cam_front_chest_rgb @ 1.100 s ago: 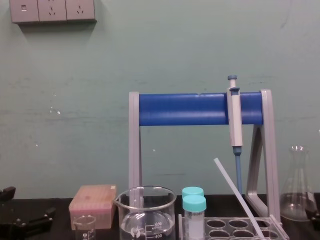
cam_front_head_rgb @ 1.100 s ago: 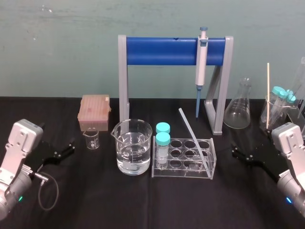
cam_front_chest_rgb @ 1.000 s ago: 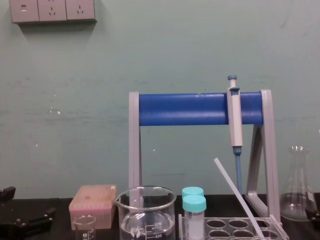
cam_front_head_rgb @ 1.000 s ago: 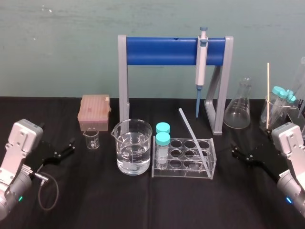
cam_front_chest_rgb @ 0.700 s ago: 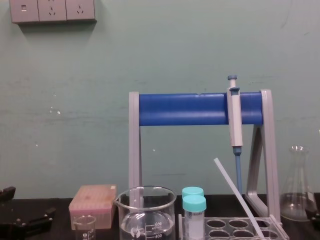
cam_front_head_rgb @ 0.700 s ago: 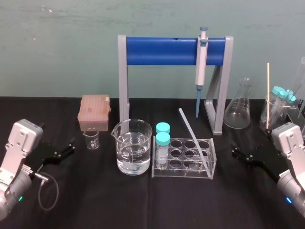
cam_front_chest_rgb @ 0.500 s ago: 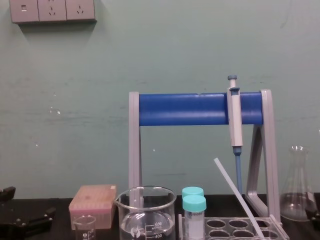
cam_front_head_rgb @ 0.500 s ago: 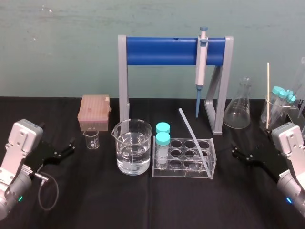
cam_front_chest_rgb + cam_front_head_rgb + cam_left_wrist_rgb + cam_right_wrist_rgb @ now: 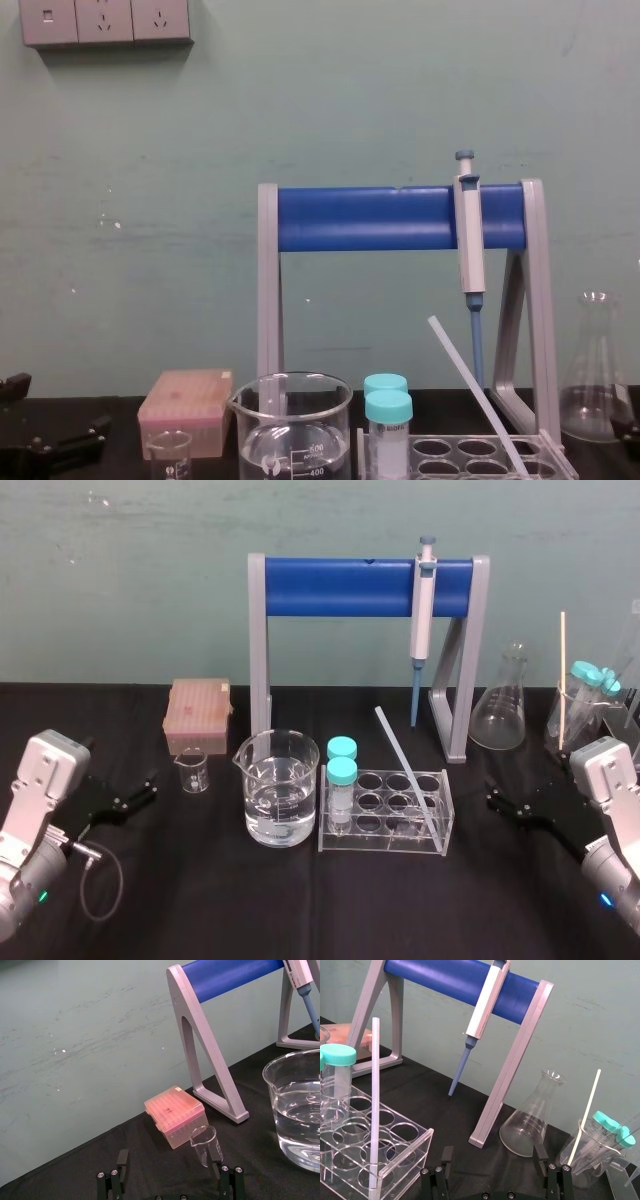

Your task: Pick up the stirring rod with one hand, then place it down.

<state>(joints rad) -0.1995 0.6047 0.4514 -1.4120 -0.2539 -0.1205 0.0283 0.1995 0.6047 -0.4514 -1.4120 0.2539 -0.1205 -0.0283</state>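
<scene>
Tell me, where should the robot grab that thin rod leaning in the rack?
Probably its bare upper stretch above the rack, coming from the robot's right with the open right tool. The stirring rod leans with its foot in a rack well, leaving only the top free; capped tubes crowd the rack's left end.

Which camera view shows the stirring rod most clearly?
The right wrist view: the stirring rod is close and shows along almost its whole length, standing in the clear rack. The head view shows it whole but smaller, leaning in the rack. The chest view cuts off its lower end.
</scene>
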